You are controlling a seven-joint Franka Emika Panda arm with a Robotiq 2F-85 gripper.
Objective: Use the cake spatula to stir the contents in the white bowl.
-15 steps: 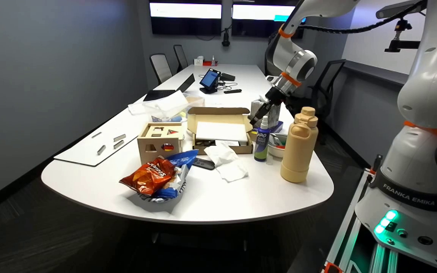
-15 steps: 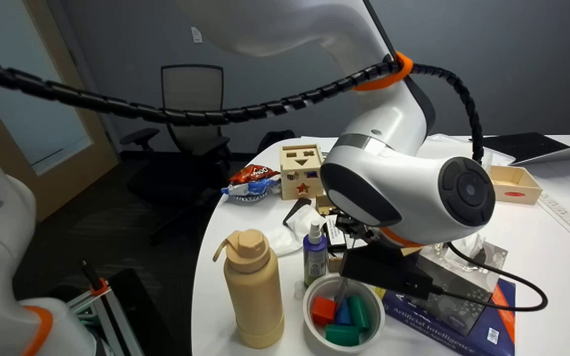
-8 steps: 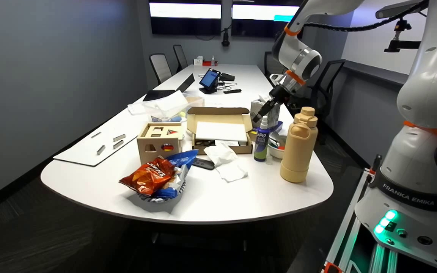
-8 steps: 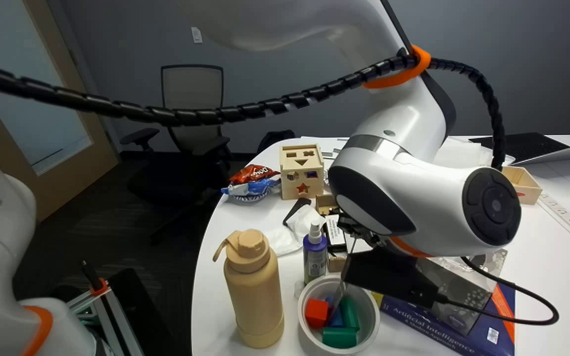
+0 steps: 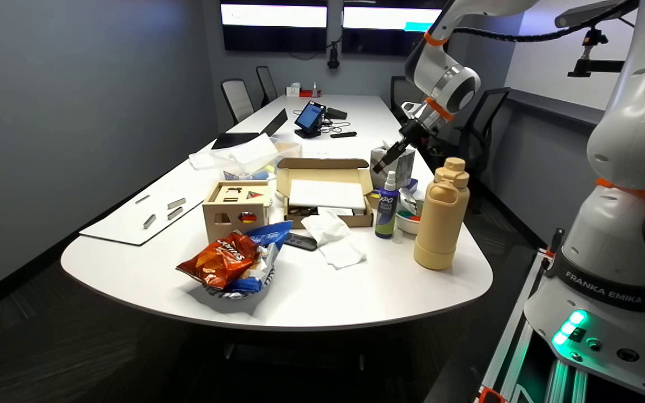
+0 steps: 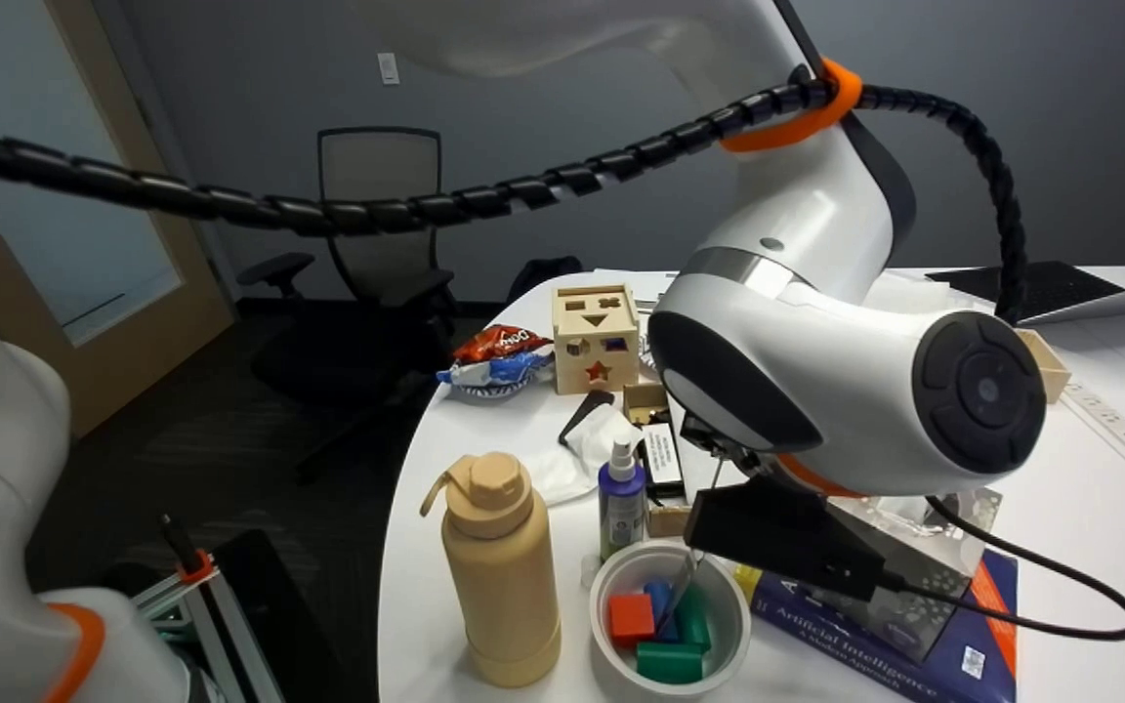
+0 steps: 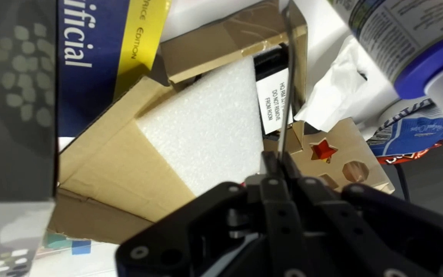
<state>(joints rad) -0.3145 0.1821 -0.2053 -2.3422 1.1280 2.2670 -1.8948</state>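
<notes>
Tool (image 7: 280, 158) pinching a cake spatula (image 6: 682, 588), which slants down among coloured blocks (image 6: 670, 663) in the white bowl (image 6: 621, 576), right of a tan bottle (image 6: 502, 586) in an exterior view. Stirring seems in hand; next, probably, a low circling sweep.

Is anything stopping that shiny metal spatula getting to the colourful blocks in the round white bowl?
Nothing visible: the shiny metal spatula reaches inside the round white bowl, down among the red, blue and green blocks.

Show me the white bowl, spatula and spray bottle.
White bowl (image 6: 624, 574): in an exterior view, inner wall.
Spatula (image 7: 291, 69): wrist view, middle of its thin metal shaft.
Spray bottle (image 6: 622, 516): in an exterior view, its body.
</notes>
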